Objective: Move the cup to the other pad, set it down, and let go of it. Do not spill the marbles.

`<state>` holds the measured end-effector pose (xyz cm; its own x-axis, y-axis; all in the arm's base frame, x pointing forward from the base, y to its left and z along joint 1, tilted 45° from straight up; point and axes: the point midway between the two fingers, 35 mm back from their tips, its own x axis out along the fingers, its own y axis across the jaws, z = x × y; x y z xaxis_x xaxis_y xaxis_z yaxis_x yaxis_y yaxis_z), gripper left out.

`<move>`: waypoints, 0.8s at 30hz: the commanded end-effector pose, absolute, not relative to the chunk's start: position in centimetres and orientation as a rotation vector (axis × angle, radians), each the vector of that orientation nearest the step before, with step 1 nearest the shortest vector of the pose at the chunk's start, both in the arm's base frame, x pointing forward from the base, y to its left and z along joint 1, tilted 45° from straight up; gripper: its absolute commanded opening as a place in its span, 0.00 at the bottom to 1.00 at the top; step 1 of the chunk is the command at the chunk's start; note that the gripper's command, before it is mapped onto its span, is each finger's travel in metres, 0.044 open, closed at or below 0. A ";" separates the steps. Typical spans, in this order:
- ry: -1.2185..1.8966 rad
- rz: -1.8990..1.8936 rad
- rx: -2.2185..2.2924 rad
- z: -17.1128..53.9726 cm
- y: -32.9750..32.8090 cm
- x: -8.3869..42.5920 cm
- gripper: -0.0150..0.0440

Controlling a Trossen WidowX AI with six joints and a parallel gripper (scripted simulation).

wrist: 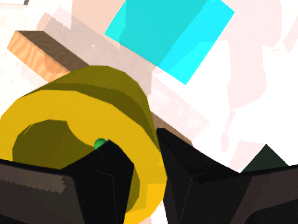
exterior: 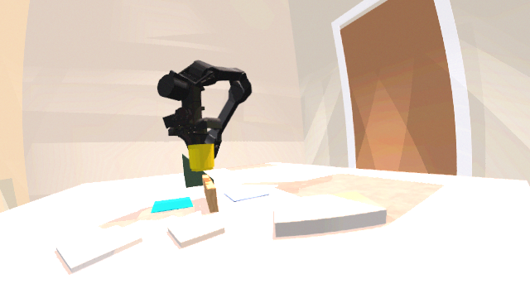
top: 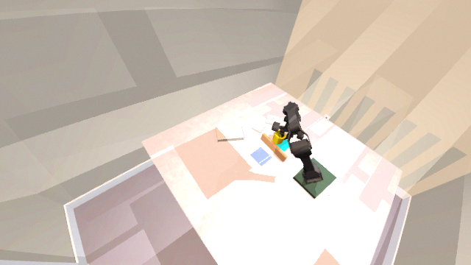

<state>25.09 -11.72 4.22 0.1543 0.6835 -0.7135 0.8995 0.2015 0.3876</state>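
My gripper point(wrist: 145, 136) is shut on the rim of the yellow cup point(wrist: 87, 136) and holds it upright in the air. A green marble point(wrist: 100, 143) shows inside it. In the exterior view the cup point(exterior: 201, 156) hangs above the orange wooden bar point(exterior: 210, 194), with the cyan pad point(exterior: 172, 204) to its left and the pale blue pad point(exterior: 244, 193) to its right. In the top view the cup point(top: 278, 138) is over the bar point(top: 274, 147), next to the cyan pad point(top: 283, 146); the blue pad point(top: 260, 156) lies on the bar's other side. The wrist view shows the cyan pad point(wrist: 169, 22) ahead.
White flat blocks point(exterior: 329, 215) point(exterior: 195, 232) point(exterior: 96, 250) lie in front on the table. The arm's base stands on a dark green plate point(top: 315, 178). A white-rimmed pit point(top: 121, 224) borders the table's left edge.
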 end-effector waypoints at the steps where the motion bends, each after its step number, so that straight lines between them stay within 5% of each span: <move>1: 1.586 -0.303 1.531 3.5 -12.5 24.9 0.25; 24: 1.584 -0.306 1.528 -0.4 -16.5 23.5 0.25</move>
<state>23.69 -15.94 0.14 0.1548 0.6802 -0.7165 0.8994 0.2031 0.3872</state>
